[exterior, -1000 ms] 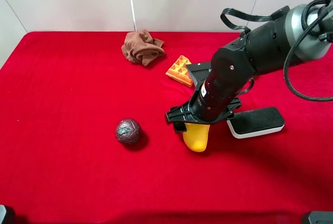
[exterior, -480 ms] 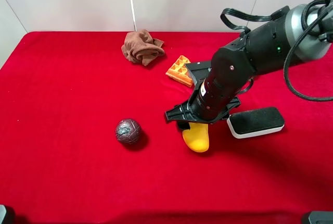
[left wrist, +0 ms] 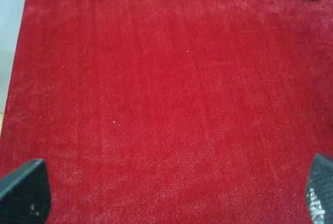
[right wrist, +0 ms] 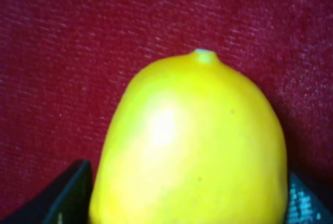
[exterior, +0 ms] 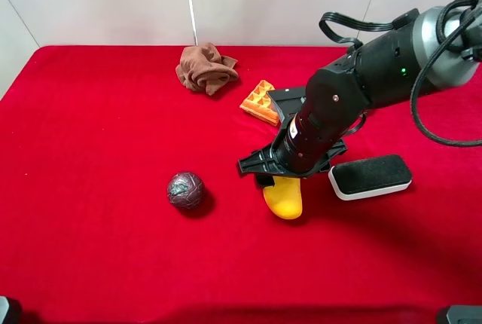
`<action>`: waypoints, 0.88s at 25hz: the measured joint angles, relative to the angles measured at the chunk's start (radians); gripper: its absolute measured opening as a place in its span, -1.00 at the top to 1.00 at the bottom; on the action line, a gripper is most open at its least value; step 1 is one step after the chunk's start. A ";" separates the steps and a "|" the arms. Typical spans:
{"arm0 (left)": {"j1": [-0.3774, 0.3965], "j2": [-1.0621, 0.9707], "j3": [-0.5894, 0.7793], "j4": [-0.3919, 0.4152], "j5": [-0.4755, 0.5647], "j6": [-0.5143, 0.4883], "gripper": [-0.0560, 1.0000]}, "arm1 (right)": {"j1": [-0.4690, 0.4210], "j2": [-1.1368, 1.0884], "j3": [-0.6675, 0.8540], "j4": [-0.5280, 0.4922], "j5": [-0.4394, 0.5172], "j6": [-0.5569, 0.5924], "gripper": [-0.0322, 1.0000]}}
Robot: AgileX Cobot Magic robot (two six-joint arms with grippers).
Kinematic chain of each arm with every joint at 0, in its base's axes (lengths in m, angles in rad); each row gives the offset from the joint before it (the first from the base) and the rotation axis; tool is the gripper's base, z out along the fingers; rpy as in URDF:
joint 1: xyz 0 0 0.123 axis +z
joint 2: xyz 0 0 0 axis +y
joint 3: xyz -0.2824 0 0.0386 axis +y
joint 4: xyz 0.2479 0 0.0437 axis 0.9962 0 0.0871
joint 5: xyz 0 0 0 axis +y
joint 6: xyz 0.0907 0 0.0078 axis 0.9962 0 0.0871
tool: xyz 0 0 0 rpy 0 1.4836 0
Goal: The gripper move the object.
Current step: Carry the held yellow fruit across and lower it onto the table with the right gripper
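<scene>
Now right gripper (exterior: 277,182) clamps yellow mango (exterior: 285,200) between both fingers, near dark ball (exterior: 185,189) and eraser (exterior: 370,176); left gripper (left wrist: 171,193) jaws spread wide.

r gripper (exterior: 274,181) on yellow object (exterior: 285,200), red tbl (exterior: 90,249)

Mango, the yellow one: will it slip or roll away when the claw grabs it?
Probably a bit slippery: the mango has a glossy shine, so the right gripper might lose it. Its rounded sides could let it roll on the red cloth. It shows no dents, so it's likely stiff.
</scene>
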 joint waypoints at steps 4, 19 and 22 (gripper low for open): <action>0.000 0.000 0.000 0.000 0.000 0.000 -0.95 | 0.000 0.000 0.000 0.000 -0.004 0.000 -0.02; 0.000 0.000 0.000 0.000 0.000 0.000 -0.95 | 0.000 -0.051 0.000 -0.029 0.040 0.000 -0.02; 0.000 0.000 0.000 0.000 0.000 0.000 -0.95 | 0.000 -0.085 0.000 -0.040 0.067 0.000 -0.02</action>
